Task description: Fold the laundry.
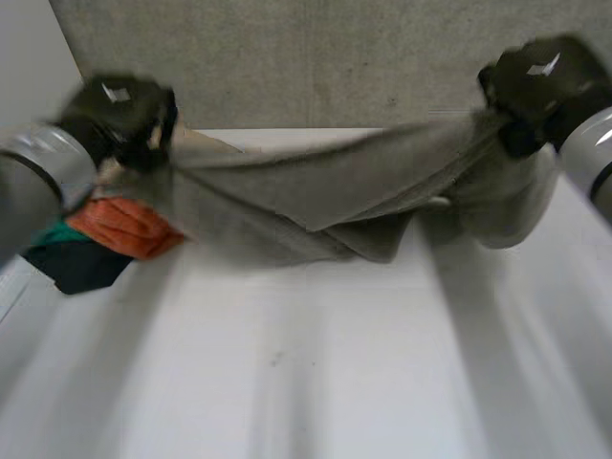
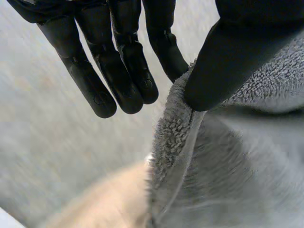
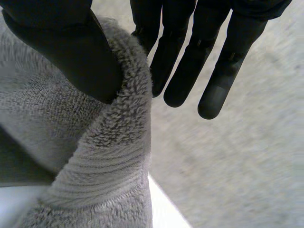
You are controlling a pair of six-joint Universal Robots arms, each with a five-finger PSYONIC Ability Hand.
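**A:** Where is the towel?

**B:** The grey towel point(image 1: 335, 191) is up off the table point(image 1: 316, 382), pulled out between the two hands. It runs from ten o'clock to two o'clock as seen from the table's middle. Its middle sags in loose folds at about twelve o'clock. I cannot tell whether the lowest fold touches the table.

**A:** What are the fingers of the left hand doing?

**B:** The left hand point(image 1: 120, 110) is at ten o'clock, at one end of the towel. In its wrist view the thumb point(image 2: 223, 61) presses the towel's hemmed edge against the nearest finger, so it pinches the cloth. The other fingers point(image 2: 95, 80) are straight and close together, clear of the towel.

**A:** And the right?

**B:** The right hand point(image 1: 535, 81) is at two o'clock, on the other end. Its thumb lies on the terry face and squeezes the rolled edge against the finger behind it. The remaining fingers are straight, slightly spread, and touch nothing.

**A:** Is anything else on the table?

**B:** At nine o'clock, under the left arm, there is a small heap. It has a beige cloth on top, an orange cloth under it, a strip of green cloth point(image 1: 59, 234) beside it, and a dark cloth point(image 1: 76, 268) below. The towel's left end hangs just beside the orange cloth.
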